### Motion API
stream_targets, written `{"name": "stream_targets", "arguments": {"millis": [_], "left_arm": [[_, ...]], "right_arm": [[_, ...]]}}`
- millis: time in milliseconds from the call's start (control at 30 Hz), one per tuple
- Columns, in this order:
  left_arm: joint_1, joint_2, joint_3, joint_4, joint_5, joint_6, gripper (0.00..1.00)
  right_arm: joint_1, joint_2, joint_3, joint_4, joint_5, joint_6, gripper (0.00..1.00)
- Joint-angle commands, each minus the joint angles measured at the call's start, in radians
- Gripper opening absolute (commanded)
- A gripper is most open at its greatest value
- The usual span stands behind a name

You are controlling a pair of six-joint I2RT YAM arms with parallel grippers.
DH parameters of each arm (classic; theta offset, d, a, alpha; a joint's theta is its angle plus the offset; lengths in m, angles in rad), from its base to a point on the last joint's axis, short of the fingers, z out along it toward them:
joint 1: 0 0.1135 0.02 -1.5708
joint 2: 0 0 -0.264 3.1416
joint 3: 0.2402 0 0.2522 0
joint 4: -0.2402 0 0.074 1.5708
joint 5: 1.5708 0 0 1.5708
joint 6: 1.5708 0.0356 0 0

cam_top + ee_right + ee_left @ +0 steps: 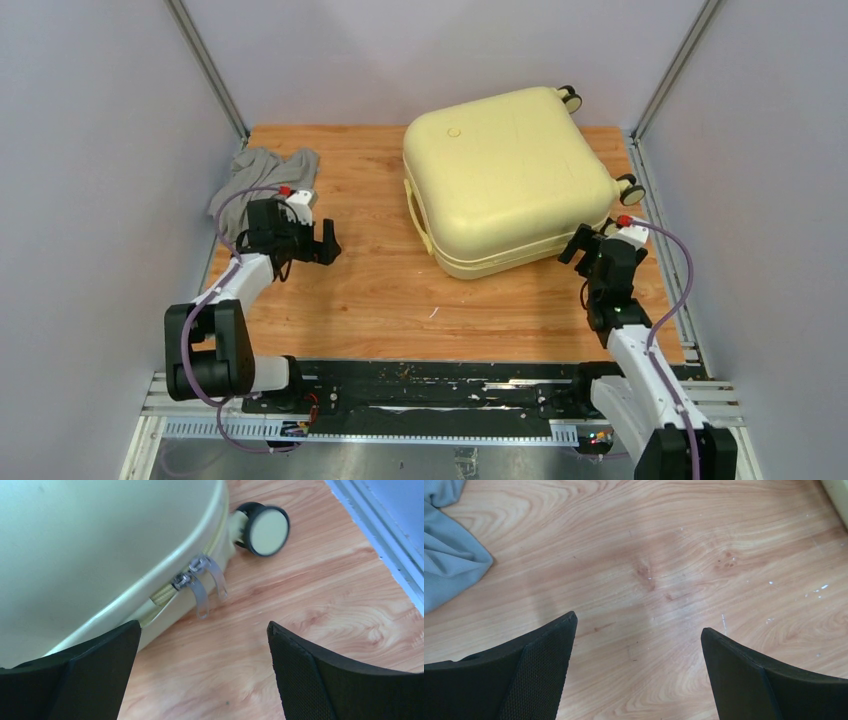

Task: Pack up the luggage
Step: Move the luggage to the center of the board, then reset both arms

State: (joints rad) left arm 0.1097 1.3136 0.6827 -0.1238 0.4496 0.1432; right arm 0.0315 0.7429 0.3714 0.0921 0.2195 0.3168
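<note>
Right gripper (583, 246) released and empty, just beside the near right corner of the shut luggage (505, 180)
Its jaws stand wide over bare wood, with two clear zipper pulls (200, 587) and a black-and-cream wheel (267, 529) just beyond them. Left gripper (325, 243), also spread with nothing in it, hangs over the table (380, 290) well left of the luggage, near a grey cloth (262, 175) at the far left
</note>
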Motion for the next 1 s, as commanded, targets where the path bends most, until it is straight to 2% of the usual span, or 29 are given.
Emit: {"name": "stream_targets", "arguments": {"millis": [0, 100, 400, 533, 633, 733, 800, 833, 867, 933, 967], "left_arm": [[-0.002, 0.017, -0.077, 0.239, 0.023, -0.003, 1.0], [-0.001, 0.015, -0.139, 0.358, 0.042, -0.025, 1.0], [0.001, 0.001, -0.285, 0.747, -0.015, -0.113, 1.0], [0.0, -0.006, -0.376, 0.964, -0.111, -0.114, 1.0], [0.001, 0.037, -0.42, 1.092, -0.086, -0.114, 1.0], [-0.001, 0.016, -0.443, 1.101, -0.081, -0.102, 1.0], [-0.013, 0.0, -0.495, 1.183, -0.111, -0.1, 1.0], [-0.022, -0.004, -0.522, 1.216, -0.151, -0.096, 1.0], [-0.037, 0.018, -0.553, 1.259, -0.172, -0.076, 1.0], [-0.132, 0.097, -0.606, 1.488, -0.267, -0.034, 1.0], [-0.146, 0.066, -0.594, 1.396, -0.285, -0.023, 1.0]], "right_arm": [[-0.024, 0.128, -0.054, 0.134, 0.185, -0.065, 1.0], [-0.024, 0.198, -0.092, 0.292, 0.171, -0.1, 1.0], [-0.024, 0.401, -0.102, 0.548, 0.101, -0.236, 0.99], [-0.024, 0.519, -0.047, 0.604, 0.062, -0.286, 1.0], [-0.024, 0.583, -0.025, 0.626, 0.052, -0.3, 1.0], [0.026, 0.621, -0.127, 0.84, -0.001, -0.401, 1.0], [0.073, 0.683, -0.255, 1.175, -0.012, -0.475, 1.0], [0.084, 0.707, -0.276, 1.251, 0.012, -0.483, 1.0], [0.088, 0.704, -0.272, 1.234, 0.032, -0.482, 1.0], [0.091, 0.663, -0.224, 1.081, 0.042, -0.468, 1.0], [0.089, 0.643, -0.195, 0.993, 0.045, -0.455, 1.0]]}}
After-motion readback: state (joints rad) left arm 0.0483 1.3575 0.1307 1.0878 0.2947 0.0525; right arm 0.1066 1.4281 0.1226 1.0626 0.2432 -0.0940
